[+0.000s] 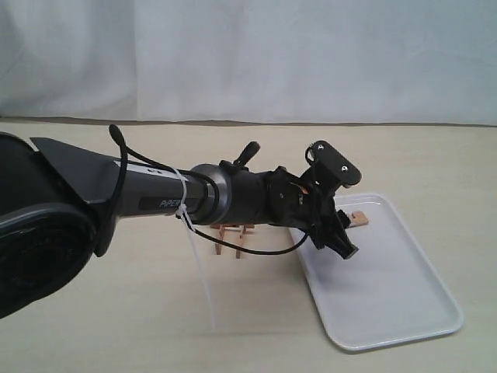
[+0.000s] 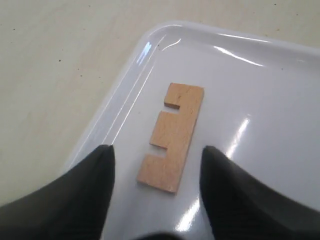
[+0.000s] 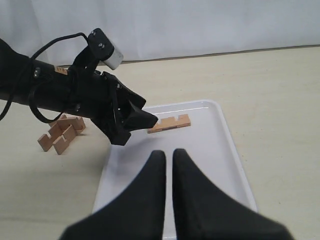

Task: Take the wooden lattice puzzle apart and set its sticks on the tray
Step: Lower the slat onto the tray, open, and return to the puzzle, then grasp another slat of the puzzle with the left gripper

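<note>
Exterior view, with both wrist views. The tray (image 1: 388, 299) lies on the table (image 1: 93, 334) at about 4 o'clock from the centre of the exterior view. The left arm (image 1: 155, 194) reaches in from 9 o'clock and ends over the tray's 11 o'clock corner.

One stick (image 2: 171, 137) lies flat on the tray's floor near its 12 o'clock edge, notched edge exposed. The left gripper (image 2: 156, 148) is released: its fingers (image 2: 95, 200) stand on either side of the stick, clear of both long edges, and grasp nothing.

The rest of the wooden lattice puzzle (image 3: 62, 132) stands on the table at 9 o'clock from the tray, well apart from its rim. Its strips are interlocked. In the exterior view the arm partly hides it, so the number of strips cannot be told.

The right gripper (image 3: 169, 159) is held back from the tray, out of the exterior view. Its jaws are drawn together with only a thin slit between them, and nothing is in that slit.
</note>
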`<state>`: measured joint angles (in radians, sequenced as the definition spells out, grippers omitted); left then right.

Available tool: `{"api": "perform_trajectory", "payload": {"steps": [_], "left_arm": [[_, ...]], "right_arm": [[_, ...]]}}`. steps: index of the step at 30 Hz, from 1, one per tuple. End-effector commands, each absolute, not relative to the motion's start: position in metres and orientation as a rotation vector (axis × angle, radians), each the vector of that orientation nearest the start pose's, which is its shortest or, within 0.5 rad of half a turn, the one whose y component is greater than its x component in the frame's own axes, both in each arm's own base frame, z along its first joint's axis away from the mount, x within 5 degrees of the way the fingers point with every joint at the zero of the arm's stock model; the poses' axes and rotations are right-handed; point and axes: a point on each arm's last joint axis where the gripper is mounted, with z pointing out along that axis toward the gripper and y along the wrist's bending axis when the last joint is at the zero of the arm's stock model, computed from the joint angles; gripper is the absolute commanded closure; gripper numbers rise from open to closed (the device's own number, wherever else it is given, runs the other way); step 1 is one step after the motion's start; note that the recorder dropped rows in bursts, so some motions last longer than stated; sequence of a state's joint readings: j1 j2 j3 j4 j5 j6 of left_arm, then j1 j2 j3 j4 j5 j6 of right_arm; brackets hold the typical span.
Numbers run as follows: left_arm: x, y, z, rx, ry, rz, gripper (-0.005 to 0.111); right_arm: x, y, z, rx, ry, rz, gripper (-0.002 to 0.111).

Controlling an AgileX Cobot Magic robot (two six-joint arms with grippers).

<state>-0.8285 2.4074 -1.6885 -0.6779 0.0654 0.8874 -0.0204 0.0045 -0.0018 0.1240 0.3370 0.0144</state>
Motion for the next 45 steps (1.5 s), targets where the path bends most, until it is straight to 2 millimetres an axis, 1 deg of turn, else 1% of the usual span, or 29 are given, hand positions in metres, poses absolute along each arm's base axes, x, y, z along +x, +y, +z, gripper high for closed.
{"api": "perform_trajectory", "payload": {"steps": [1,2,3,4,6,7,8,9,11,14,15,16,17,18,19,20,25,29,32,36,39,40,45], "left_arm": [[0.347,-0.388,0.111,1.240,1.890,-0.336,0.047],[0.346,-0.388,0.117,1.256,1.883,-0.340,0.047],[0.343,-0.388,0.135,1.265,1.872,-0.363,0.047],[0.342,-0.388,0.142,1.268,1.866,-0.372,0.047],[0.335,-0.385,0.172,1.314,1.840,-0.400,0.047],[0.329,-0.382,0.190,1.382,1.813,-0.394,0.048],[0.329,-0.379,0.196,1.409,1.803,-0.382,0.048],[0.328,-0.373,0.205,1.437,1.812,-0.388,0.048],[0.330,-0.362,0.216,1.459,1.843,-0.405,0.048],[0.337,-0.331,0.230,1.516,1.940,-0.429,0.049],[0.339,-0.324,0.233,1.529,1.961,-0.425,0.052],[0.341,-0.316,0.235,1.547,1.986,-0.417,0.058],[0.343,-0.305,0.237,1.580,2.023,-0.388,0.066],[0.343,-0.295,0.237,1.649,2.040,-0.329,0.070],[0.341,-0.292,0.238,1.692,2.052,-0.298,0.070],[0.341,-0.286,0.239,1.737,2.061,-0.224,0.070],[0.345,-0.264,0.237,1.820,2.148,0.084,0.070],[0.347,-0.253,0.235,1.913,2.150,0.254,0.070],[0.349,-0.249,0.236,1.938,2.139,0.328,0.070],[0.352,-0.251,0.228,1.948,2.126,0.326,0.070],[0.356,-0.256,0.219,1.909,2.137,0.307,0.070],[0.357,-0.257,0.216,1.906,2.137,0.305,0.067],[0.361,-0.260,0.200,1.906,2.161,0.303,0.045]], "right_arm": [[0.054,0.002,0.183,0.107,1.818,0.111,0.104],[0.054,0.002,0.183,0.107,1.818,0.111,0.104],[0.054,0.002,0.183,0.107,1.818,0.111,0.104],[0.054,0.002,0.183,0.107,1.818,0.111,0.104],[0.054,0.002,0.183,0.107,1.818,0.111,0.104],[0.054,0.002,0.183,0.107,1.818,0.111,0.104],[0.054,0.002,0.183,0.107,1.818,0.111,0.104],[0.054,0.002,0.183,0.107,1.818,0.111,0.104],[0.054,0.002,0.183,0.107,1.818,0.111,0.104],[0.054,0.002,0.183,0.107,1.818,0.111,0.104],[0.054,0.002,0.183,0.107,1.818,0.111,0.104],[0.054,0.002,0.183,0.107,1.818,0.111,0.104],[0.054,0.002,0.183,0.107,1.818,0.111,0.104],[0.054,0.002,0.183,0.107,1.818,0.111,0.104],[0.054,0.002,0.183,0.107,1.818,0.111,0.104],[0.054,0.002,0.183,0.107,1.818,0.111,0.104],[0.054,0.002,0.183,0.107,1.818,0.111,0.104],[0.054,0.002,0.183,0.107,1.818,0.111,0.104],[0.054,0.002,0.183,0.107,1.818,0.111,0.104],[0.054,0.002,0.183,0.107,1.818,0.111,0.104],[0.054,0.002,0.183,0.107,1.818,0.111,0.104],[0.054,0.002,0.183,0.107,1.818,0.111,0.104],[0.054,0.002,0.183,0.107,1.818,0.111,0.104]]}}
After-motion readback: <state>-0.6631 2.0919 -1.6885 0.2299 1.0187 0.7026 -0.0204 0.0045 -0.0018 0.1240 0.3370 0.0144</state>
